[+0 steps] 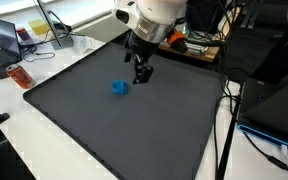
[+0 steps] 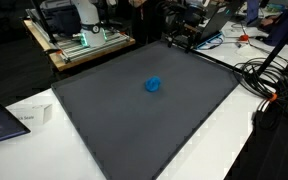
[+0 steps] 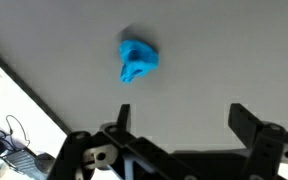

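Claw: your claw is spread wide. In the wrist view its two dark fingers stand well apart, with nothing between them and nothing pinched.

Claw's place: it hangs from the white robot arm and points down over the far part of a flat dark grey mat.

Nearest thing: a small bright-blue crumpled lump lies on the mat, near your claw but clear of it. No finger touches it.

Lump from the wrist: in the wrist view the small bright-blue crumpled lump sits ahead of the claw. It is beyond the fingertips and offset toward the finger on the picture's left, not centred in the gap.

Lump from outside: in both exterior views it rests alone near the middle of the mat, with bare mat on every side.

Tabletop: the mat covers most of a white tabletop — pale margins show around its edges.

Away from your claw: an open laptop and a small orange object sit off the mat's corner, well apart from the claw.

Also about: a bundle of black cables runs along one edge of the mat, and a wooden cart with equipment stands behind another.
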Robot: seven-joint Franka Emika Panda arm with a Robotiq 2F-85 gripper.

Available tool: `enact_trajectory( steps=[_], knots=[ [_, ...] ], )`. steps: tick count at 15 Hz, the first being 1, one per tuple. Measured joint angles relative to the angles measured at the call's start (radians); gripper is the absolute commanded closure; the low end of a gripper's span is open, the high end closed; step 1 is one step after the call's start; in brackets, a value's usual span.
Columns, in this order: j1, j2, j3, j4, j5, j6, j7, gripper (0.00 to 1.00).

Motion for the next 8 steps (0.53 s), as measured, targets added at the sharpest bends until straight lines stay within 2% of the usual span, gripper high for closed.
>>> enact_trajectory(
  steps=[8],
  knots=[
    [-0.002,0.228,-0.02,0.35,0.051,-0.216,-0.287,0.0]
  ],
)
